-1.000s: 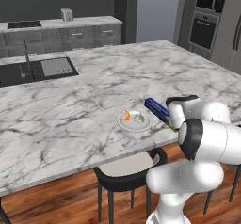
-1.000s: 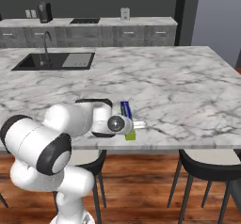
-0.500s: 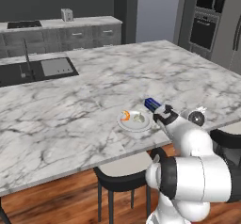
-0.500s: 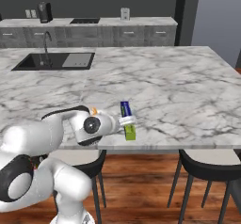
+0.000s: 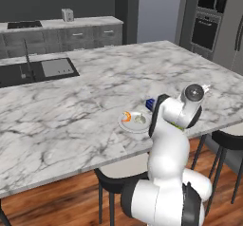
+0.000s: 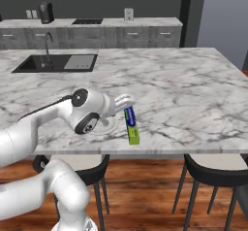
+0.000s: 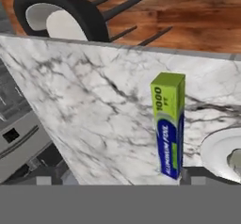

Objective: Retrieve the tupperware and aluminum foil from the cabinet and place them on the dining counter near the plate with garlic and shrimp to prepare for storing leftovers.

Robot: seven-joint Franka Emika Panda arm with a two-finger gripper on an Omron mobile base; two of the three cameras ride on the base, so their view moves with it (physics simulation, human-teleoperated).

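one long slim blue box of aluminum foil lies flat on the white grey-veined marble dining counter in the right base view, just beside the small round white plate, its lime-green end pointing at the near edge. it reads as set down there to sit next to the leftovers, as the task asks. the two-finger gripper hovers just above the box's far end, jaws spread wide and holding nothing. the green end sits close to the counter's lip, with a black stool below — a nudge toward the edge could tip the box off.

in the left base view the white arm stands in front of the counter edge and hides most of the box; only a blue end peeks out beside the plate, which carries a pale and an orange food piece. the marble is bare from there to the inset black sink, so there is ample room to lift away.

in the hand view the box lies clear of the finger tips, the plate's rim just beside it, wood floor past the edge. the clear plastic tupperware is not on this stretch of counter, so by my judgement it remains to be fetched.
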